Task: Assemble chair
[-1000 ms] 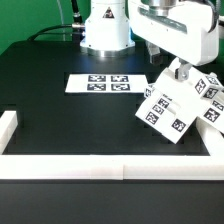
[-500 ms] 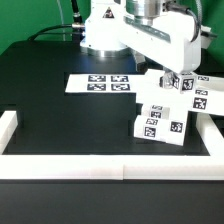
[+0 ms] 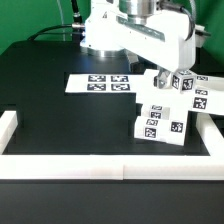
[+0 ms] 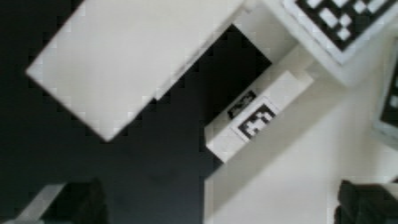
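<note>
A black surface point(image 3: 60, 115) is seen across most of the exterior view, matte and evenly lit. It is bordered by long white rails point(image 3: 100, 168) along the near edge and at both sides. The marker board point(image 3: 100, 83) is laid flat on it toward the back. Behind it, a green backdrop point(image 3: 25, 15) is seen at the exterior view's left, and dark cables point(image 3: 50, 34) are draped over the far edge.

No legible text, only square tags point(image 3: 152, 129) on chair parts point(image 3: 166, 117).
</note>
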